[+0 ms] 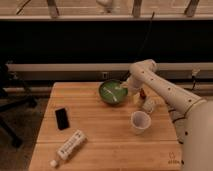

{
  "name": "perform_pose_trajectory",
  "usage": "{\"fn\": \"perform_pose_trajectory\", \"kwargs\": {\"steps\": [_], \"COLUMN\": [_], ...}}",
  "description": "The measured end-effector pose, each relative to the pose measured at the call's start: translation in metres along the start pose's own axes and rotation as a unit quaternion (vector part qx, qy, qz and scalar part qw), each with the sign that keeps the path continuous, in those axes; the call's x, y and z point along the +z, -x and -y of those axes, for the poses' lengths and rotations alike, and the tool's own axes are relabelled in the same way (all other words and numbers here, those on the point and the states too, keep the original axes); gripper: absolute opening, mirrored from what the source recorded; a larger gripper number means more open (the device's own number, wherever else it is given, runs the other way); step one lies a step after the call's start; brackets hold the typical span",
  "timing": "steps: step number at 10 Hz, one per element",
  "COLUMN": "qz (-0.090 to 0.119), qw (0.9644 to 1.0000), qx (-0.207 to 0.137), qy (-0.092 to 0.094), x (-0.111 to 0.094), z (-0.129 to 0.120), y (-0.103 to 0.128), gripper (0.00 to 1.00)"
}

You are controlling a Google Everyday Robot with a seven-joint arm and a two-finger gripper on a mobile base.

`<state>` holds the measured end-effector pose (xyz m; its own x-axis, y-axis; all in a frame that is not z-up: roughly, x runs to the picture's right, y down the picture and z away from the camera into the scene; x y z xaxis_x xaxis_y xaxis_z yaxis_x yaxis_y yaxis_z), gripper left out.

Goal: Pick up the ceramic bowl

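Note:
The ceramic bowl is round, glossy green with pale streaks inside, and sits at the back middle of the wooden table. My gripper hangs down from the white arm that reaches in from the right. It is right at the bowl's right rim; I cannot tell whether it touches the bowl. The bowl rests on the table.
A white cup stands in front of the gripper, to the right. A black phone lies on the left and a white tube at the front left. A dark wall and a rail run behind the table.

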<state>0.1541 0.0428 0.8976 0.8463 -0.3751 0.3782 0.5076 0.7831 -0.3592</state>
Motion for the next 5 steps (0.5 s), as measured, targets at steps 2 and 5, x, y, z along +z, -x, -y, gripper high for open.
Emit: {"fn": "perform_pose_trajectory", "kwargs": {"steps": [2, 5], "qz": [0.002, 0.013], "qw": [0.9999, 0.9994], "qx": [-0.006, -0.014], "qy": [0.012, 0.029], "x": [0.005, 0.028], "z": [0.000, -0.001], "y": [0.004, 0.012], "gripper": [0.80, 0.80]}}
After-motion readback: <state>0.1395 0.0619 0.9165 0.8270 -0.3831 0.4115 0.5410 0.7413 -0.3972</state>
